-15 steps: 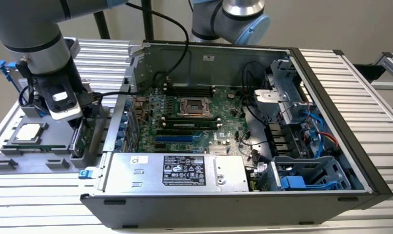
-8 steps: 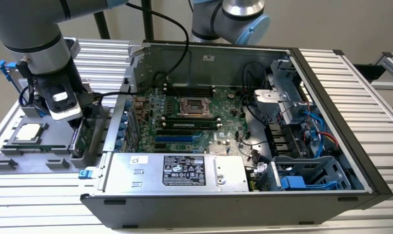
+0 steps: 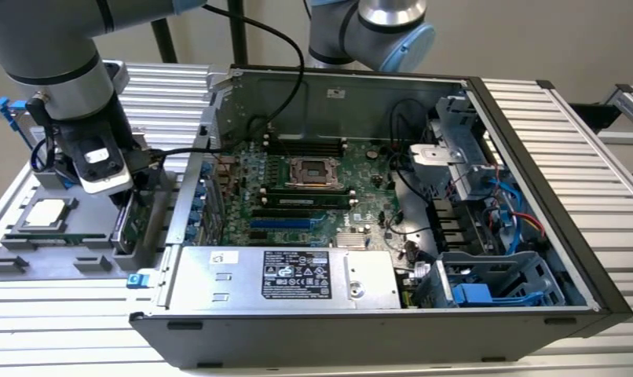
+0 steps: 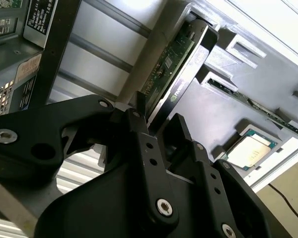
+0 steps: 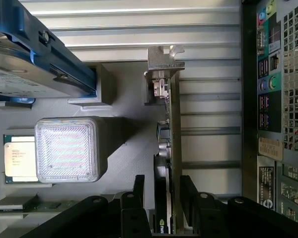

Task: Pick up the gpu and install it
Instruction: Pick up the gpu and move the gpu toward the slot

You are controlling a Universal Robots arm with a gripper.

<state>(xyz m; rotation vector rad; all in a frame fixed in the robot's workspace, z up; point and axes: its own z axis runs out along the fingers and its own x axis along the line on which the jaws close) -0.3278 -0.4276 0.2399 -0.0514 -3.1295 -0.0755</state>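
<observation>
Gripper (image 5: pixel 164 193) sits low over the gpu (image 5: pixel 175 124), one black finger on each face of the card. In the first wrist view a sliver of grey shows between one finger and the cooler shroud. I judge the jaws to be apart and astride the card rather than pinching it, so the gripper has hold of nothing yet.

The gpu stands on edge in a slot of the grey holder tray (image 3: pixel 12 263). Its silver bracket (image 5: pixel 164 57) is at the end away from the fingers. The tray lies on the ribbed bench (image 3: pixel 568 118), toward the edge at the exterior view's left and just beside the open computer case (image 3: pixel 338 98).

By my reading the task is barely begun. The arm has reached the card, but the grasp, the lift and the seating in the case are all left to do. The long blue slot (image 3: pixel 279 224) on the motherboard (image 3: pixel 327 212) looks unoccupied.

Counting outward from the fingers:
- One gpu.
- One processor chip (image 4: pixel 251 148), lying flat in the tray.
- One memory stick (image 4: pixel 268 114), which I can make out in a tray groove.
- One hard drive (image 5: pixel 20 79) with blue rails, at the tray's far end.
- One case beyond the tray, holding one motherboard.
</observation>
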